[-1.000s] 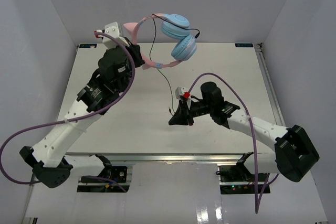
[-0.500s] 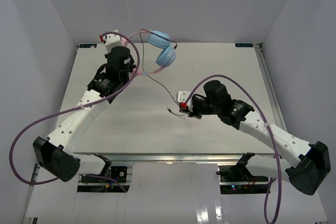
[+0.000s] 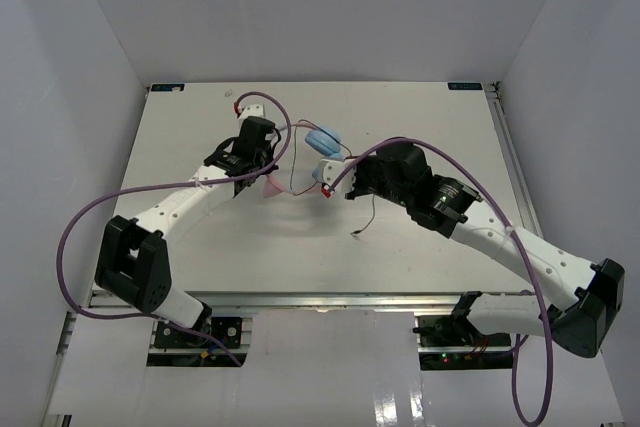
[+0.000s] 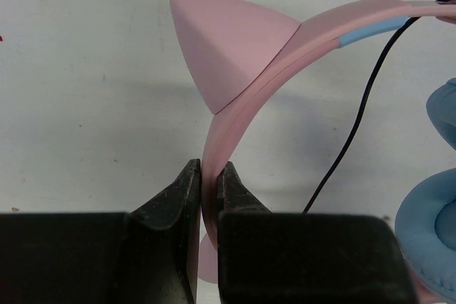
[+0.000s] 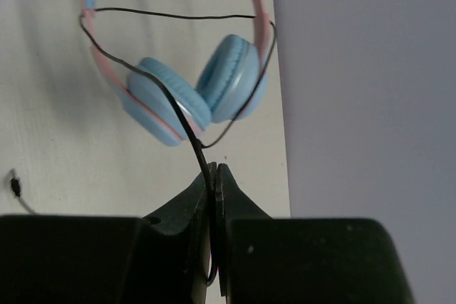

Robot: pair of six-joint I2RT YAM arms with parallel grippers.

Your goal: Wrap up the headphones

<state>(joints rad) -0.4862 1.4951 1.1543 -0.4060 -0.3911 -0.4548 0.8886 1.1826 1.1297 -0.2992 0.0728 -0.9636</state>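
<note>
The headphones have a pink headband [image 4: 242, 112] with a cat ear and light-blue ear cups [image 5: 192, 90]. In the top view they are low over the table's middle, with one ear cup [image 3: 322, 137] showing. My left gripper [image 4: 209, 169] is shut on the headband; it also shows in the top view [image 3: 262, 172]. My right gripper [image 5: 216, 170] is shut on the thin black cable [image 5: 187, 122] just below the ear cups, and appears in the top view [image 3: 335, 175] right of them. The cable loops around the band and cups. Its plug end [image 3: 355, 235] hangs above the table.
The white table [image 3: 200, 127] is walled by grey panels at the back and sides [image 5: 356, 69]. Thick purple arm cables [image 3: 90, 217] arc over the left and right sides. A metal rail [image 3: 510, 167] runs along the right edge.
My left gripper brought the headphones down from high at the back to the table's middle. My right gripper moved up and back toward the ear cups, still pinching the cable.
</note>
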